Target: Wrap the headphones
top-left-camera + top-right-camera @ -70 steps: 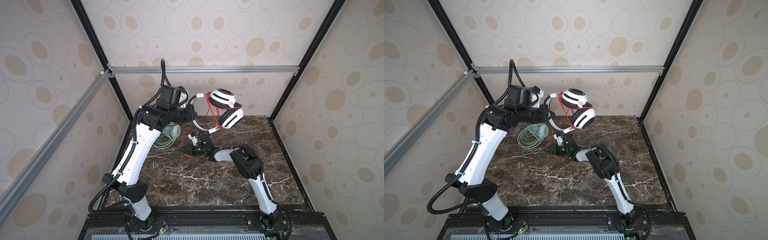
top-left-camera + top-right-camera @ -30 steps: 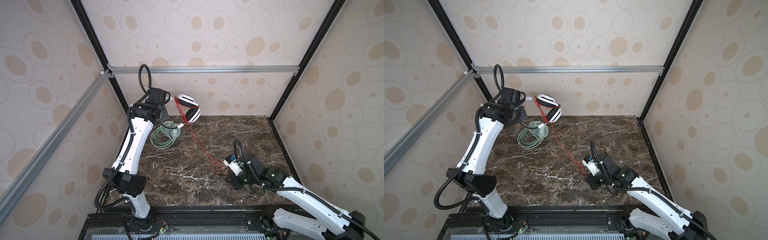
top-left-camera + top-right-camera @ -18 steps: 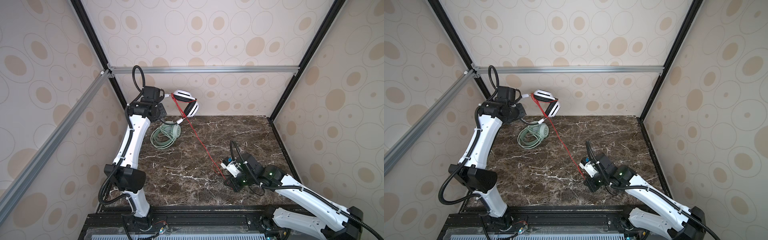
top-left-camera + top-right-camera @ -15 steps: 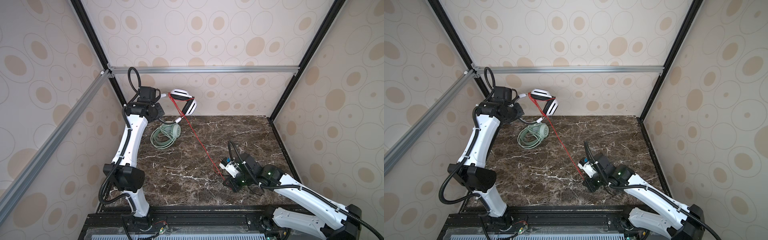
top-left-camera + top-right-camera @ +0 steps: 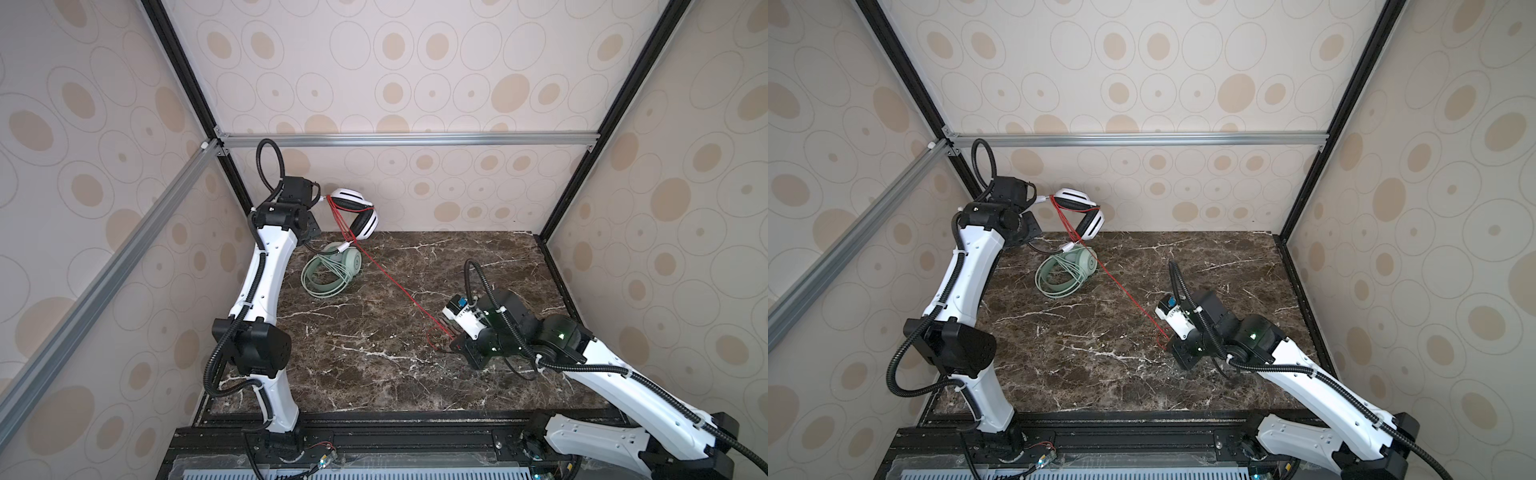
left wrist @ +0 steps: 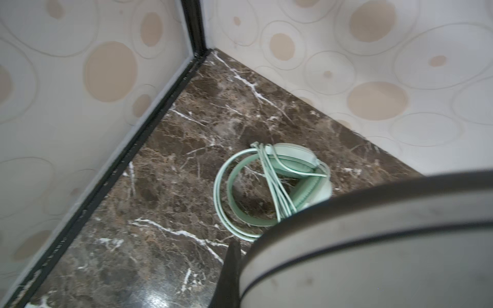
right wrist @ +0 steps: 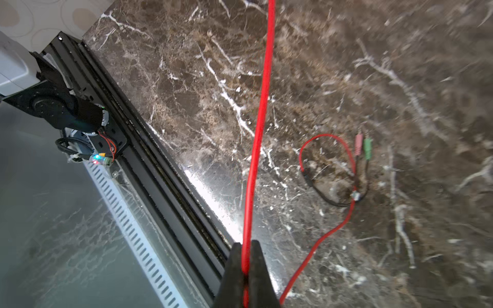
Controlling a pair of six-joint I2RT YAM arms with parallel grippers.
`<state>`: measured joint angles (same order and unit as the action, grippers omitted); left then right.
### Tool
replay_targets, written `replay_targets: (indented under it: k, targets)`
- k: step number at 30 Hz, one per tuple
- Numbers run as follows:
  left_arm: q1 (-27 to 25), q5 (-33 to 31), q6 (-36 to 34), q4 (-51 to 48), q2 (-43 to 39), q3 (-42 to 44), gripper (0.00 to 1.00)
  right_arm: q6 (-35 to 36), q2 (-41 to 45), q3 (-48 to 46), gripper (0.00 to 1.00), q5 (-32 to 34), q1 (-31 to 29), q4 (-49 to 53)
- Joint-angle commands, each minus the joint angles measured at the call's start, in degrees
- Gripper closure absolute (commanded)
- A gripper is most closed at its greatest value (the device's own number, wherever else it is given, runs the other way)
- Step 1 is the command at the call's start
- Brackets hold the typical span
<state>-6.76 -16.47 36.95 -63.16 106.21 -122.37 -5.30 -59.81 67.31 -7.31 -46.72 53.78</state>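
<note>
- In both top views, the right gripper [image 5: 452, 334] had moved from the back to the front right. The red cable [image 5: 395, 282] now ran tight and diagonal up to the white-and-black headphones [image 5: 357, 212], lifted by the closed left gripper [image 5: 321, 198].
- Left wrist: the mint headphones [image 6: 266, 181] lay flat on the marble table [image 6: 160, 186].
- Right wrist: closed jaws pinched the cable; its plugs [image 7: 362, 144] lay near.
</note>
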Motion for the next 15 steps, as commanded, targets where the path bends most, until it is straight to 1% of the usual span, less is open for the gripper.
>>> replay_targets:
  k: [1,3,5,9,11,15]
  targets:
    - [-3.07,-11.88,-0.94,0.77,-2.01,1.18,1.0,5.93,-2.21,7.87,1.0,8.68,-0.39,9.29]
    - [-5.71,-16.0,-2.3,0.92,-3.26,3.93,1.0,8.51,-4.67,14.71,1.0,14.46,-0.45,12.13]
    - [-8.08,-18.29,-4.34,2.19,-5.01,7.59,1.0,10.77,-6.84,20.56,1.0,18.87,-0.4,13.43]
    - [-13.65,-17.14,-9.83,8.93,-10.24,18.23,1.0,14.96,-11.98,31.12,1.0,24.3,0.0,12.87]
    - [-16.79,-17.42,-11.37,10.44,-11.98,21.89,1.0,16.87,-15.11,36.1,1.0,24.61,0.89,12.26]
    - [-23.36,-19.71,-13.35,11.33,-14.4,27.69,1.0,17.6,-21.13,45.1,1.0,17.88,5.6,10.42]
